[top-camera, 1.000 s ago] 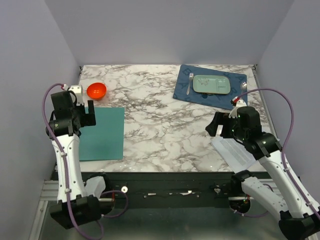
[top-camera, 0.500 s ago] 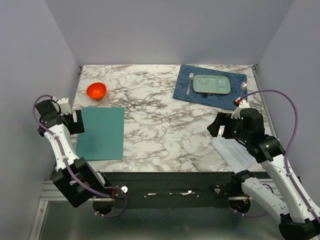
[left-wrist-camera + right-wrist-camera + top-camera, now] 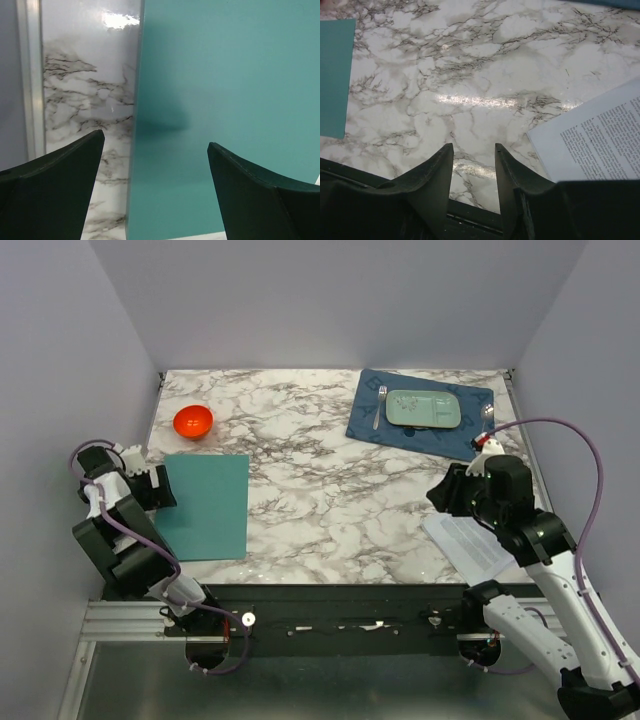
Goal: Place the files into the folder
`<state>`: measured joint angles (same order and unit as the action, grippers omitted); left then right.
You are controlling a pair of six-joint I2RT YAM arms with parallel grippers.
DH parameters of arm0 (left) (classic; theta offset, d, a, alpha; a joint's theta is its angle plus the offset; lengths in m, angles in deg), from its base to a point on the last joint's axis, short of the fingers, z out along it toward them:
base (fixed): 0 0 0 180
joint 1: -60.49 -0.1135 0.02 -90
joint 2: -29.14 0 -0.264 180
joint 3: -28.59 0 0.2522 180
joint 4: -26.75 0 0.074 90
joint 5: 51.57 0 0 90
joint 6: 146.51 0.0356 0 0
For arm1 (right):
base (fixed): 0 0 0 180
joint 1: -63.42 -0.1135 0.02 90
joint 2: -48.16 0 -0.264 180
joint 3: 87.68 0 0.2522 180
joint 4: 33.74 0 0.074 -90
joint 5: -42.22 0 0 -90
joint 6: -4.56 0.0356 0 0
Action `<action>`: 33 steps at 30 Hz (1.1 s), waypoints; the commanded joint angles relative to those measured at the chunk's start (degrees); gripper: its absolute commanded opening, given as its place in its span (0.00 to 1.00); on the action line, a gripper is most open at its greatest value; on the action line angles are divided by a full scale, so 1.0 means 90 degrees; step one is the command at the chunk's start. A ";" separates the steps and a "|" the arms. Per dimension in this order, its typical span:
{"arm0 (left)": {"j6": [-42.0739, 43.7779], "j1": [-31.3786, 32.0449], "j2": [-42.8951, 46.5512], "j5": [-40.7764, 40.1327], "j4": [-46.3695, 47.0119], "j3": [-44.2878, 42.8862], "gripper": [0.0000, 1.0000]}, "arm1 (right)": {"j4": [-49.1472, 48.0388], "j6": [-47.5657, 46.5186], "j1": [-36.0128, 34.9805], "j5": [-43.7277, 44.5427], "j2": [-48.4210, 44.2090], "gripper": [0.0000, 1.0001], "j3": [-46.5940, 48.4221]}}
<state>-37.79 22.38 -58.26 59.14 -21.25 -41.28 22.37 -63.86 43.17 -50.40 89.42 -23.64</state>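
Note:
The folder (image 3: pixel 205 505) is a closed teal-green rectangle lying flat at the table's front left. My left gripper (image 3: pixel 163 490) sits low at its left edge, jaws wide open. In the left wrist view the folder (image 3: pixel 225 90) edge runs between the two fingers of the left gripper (image 3: pixel 155 145), and nothing is gripped. The files (image 3: pixel 468 545), white printed sheets, lie at the front right, partly under my right arm. My right gripper (image 3: pixel 438 494) hovers left of them. In the right wrist view the right gripper (image 3: pixel 474 147) has its jaws partly narrowed and empty, with the files (image 3: pixel 600 145) to its right.
An orange bowl (image 3: pixel 193 421) stands behind the folder at the back left. A dark blue placemat (image 3: pixel 372 425) at the back right carries a pale green tray (image 3: pixel 423 408) and a fork (image 3: pixel 378 406). The table's front edge (image 3: pixel 470 220) is well in front of my right fingers.
My left arm has dropped down and leftward to the folder's left edge. The right gripper's jaws have narrowed from wide open, and that arm has shifted slightly right.

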 commanded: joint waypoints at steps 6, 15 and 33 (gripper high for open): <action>0.0215 0.0327 -0.0563 0.0219 0.0523 0.0248 0.99 | 0.0197 0.0131 -0.0006 0.0007 0.0064 0.47 0.0429; 0.0235 0.1626 0.0082 -0.0475 0.0543 0.0893 0.99 | -0.0095 0.0355 -0.0006 -0.0207 0.0182 0.48 0.0117; -0.0820 0.3668 -0.0260 0.0208 -0.0492 -0.0219 0.99 | -0.2019 0.2435 -0.3440 0.1207 0.3450 0.49 0.0113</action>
<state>-42.60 54.40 -59.18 56.76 -21.71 -40.10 10.35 -48.93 18.80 -45.61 110.51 -27.88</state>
